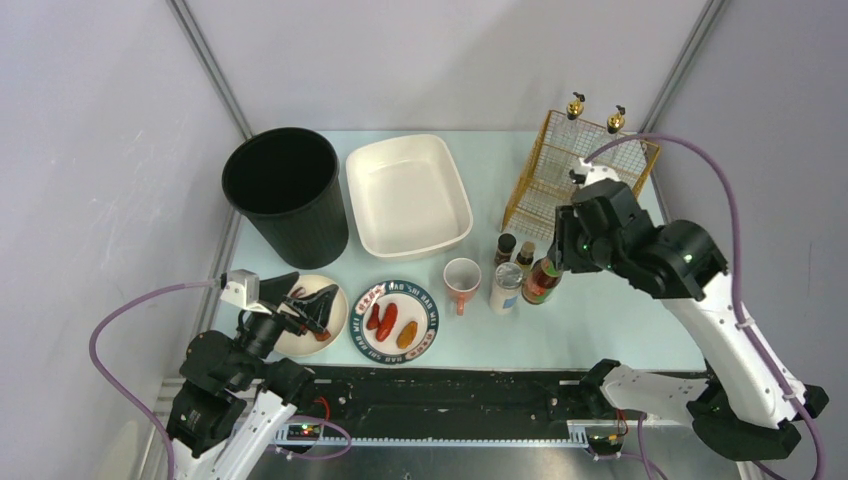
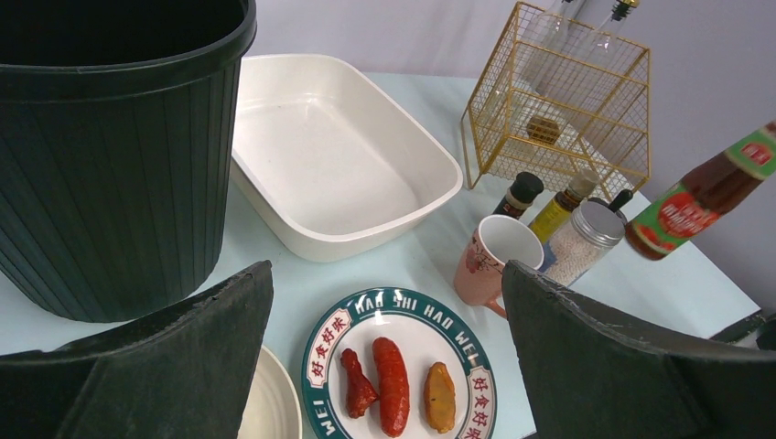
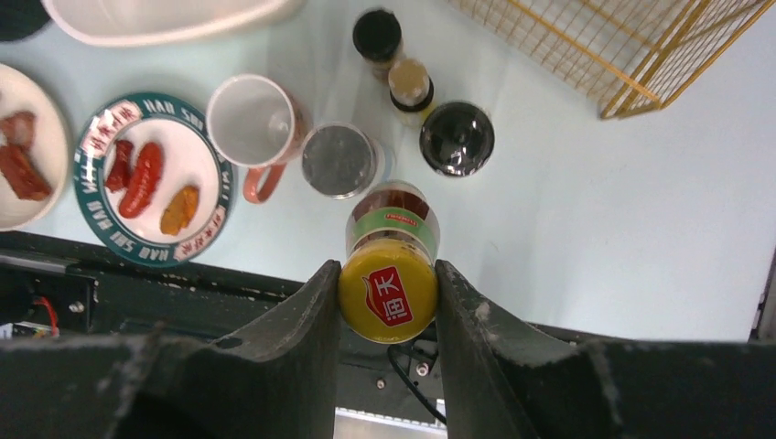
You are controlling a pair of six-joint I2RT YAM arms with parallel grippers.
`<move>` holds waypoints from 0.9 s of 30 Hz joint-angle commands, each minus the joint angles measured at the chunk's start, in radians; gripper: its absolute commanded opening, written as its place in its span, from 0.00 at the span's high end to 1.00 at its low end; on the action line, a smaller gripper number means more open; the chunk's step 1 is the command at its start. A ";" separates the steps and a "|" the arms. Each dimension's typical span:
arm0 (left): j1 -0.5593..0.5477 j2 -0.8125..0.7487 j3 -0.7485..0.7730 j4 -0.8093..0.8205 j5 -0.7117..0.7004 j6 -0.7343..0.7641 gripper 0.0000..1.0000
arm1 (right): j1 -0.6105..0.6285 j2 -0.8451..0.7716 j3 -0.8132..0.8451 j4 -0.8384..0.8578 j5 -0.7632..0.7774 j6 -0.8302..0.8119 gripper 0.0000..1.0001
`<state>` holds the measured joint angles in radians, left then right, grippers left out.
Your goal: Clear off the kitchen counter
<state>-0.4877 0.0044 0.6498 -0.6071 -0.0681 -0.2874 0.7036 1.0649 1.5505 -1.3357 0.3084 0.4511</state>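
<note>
The fingers [image 3: 307, 338] of the right gripper [image 3: 387, 274] are closed on the yellow cap of a brown glass sauce bottle with a red and green label [image 3: 392, 229], one finger pressed to each side of the cap. In the left wrist view the bottle hangs tilted, and its base looks clear of the surface.

The left gripper [image 2: 386, 302] is spread wide and holds nothing. Seen from above, it hovers over a cream round plate [image 1: 337, 318] carrying reddish food.

The kitchen counter [image 1: 620, 310], a pale mint-green flat tabletop, lies ahead of both arms with a black rail [image 1: 450, 390] along its near edge. On it stand:
- a black ribbed plastic bin [image 1: 287, 195]
- a white rectangular tub [image 1: 408, 195]
- a gold wire basket [image 1: 580, 180]
- a pink mug [image 1: 461, 280]
- a metal-lidded jar [image 1: 506, 287]
- a green-rimmed plate of sausages [image 1: 432, 320]
</note>
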 commanded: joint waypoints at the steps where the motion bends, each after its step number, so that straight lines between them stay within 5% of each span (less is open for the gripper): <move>1: 0.000 0.003 -0.009 0.031 -0.006 0.011 0.02 | -0.004 0.018 0.189 -0.021 0.054 -0.056 1.00; 9: 0.000 0.002 -0.009 0.032 -0.010 0.011 0.02 | -0.065 0.093 0.320 0.069 0.107 -0.122 1.00; 17: 0.000 -0.002 -0.011 0.029 -0.018 0.010 0.02 | -0.343 0.166 0.335 0.275 -0.046 -0.150 1.00; 27: 0.000 0.007 -0.009 0.028 -0.015 0.010 0.02 | -0.455 0.356 0.449 0.425 -0.030 -0.169 1.00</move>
<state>-0.4877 0.0044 0.6498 -0.6071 -0.0757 -0.2874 0.2749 1.3880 1.8927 -1.1156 0.2646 0.3069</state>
